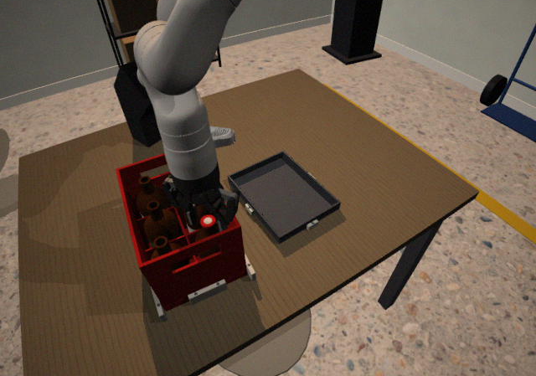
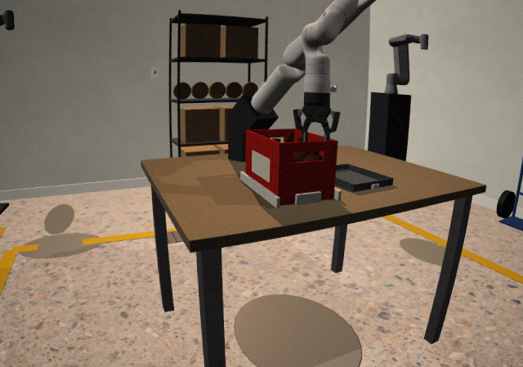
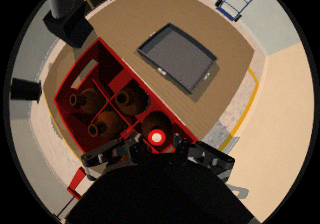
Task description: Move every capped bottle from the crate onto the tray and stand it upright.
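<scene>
A red crate [image 1: 194, 272] [image 2: 291, 172] [image 3: 67, 87] stands on the table and holds several brown bottles. One bottle in the crate's front right cell has a red and white cap [image 1: 208, 221] [image 3: 156, 138]. Open bottles [image 1: 152, 209] [image 3: 87, 100] stand in the cells to its left. My gripper [image 1: 208, 213] [image 2: 315, 136] [image 3: 158, 138] is open and points straight down over the capped bottle. Its fingers stand on either side of the cap, at about the level of the crate's rim, and hold nothing. The dark tray [image 1: 333, 198] [image 2: 363, 179] [image 3: 176, 58] lies empty to the right of the crate.
Grey brackets [image 1: 207, 290] [image 2: 259, 190] sit against the crate's base. The arm's black base [image 1: 134, 104] stands at the table's back edge behind the crate. The table edge lies well beyond the tray. A shelf rack [image 2: 217, 80] and a black pillar [image 1: 354, 17] stand off the table.
</scene>
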Robot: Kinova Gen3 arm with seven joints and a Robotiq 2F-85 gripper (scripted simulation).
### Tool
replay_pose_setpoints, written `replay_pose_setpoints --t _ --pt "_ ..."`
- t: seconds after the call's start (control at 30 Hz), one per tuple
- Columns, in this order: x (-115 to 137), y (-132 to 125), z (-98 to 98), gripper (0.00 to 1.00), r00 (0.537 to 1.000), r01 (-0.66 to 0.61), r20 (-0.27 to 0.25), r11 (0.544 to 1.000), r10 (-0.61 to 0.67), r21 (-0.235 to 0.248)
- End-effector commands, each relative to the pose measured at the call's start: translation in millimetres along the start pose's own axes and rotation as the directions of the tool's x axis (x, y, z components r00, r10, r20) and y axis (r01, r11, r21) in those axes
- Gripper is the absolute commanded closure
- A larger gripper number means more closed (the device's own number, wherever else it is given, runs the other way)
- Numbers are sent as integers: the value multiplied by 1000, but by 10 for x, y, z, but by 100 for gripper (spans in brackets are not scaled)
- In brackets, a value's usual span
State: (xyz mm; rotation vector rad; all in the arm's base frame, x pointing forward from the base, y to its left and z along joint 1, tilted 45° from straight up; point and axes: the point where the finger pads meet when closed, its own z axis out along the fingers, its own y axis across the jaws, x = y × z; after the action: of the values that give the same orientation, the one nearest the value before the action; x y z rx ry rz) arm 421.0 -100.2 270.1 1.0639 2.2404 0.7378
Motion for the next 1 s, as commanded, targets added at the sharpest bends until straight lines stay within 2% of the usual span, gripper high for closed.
replay_pose_setpoints --t 0.0,0.1,0.97 --pt "33 -24 71 40 1000 7 -5 1000 -7 7" --pt "7 -7 33 40 1000 2 -1 1000 -2 1" --pt "42 -29 114 40 1000 7 -5 1000 -7 7"
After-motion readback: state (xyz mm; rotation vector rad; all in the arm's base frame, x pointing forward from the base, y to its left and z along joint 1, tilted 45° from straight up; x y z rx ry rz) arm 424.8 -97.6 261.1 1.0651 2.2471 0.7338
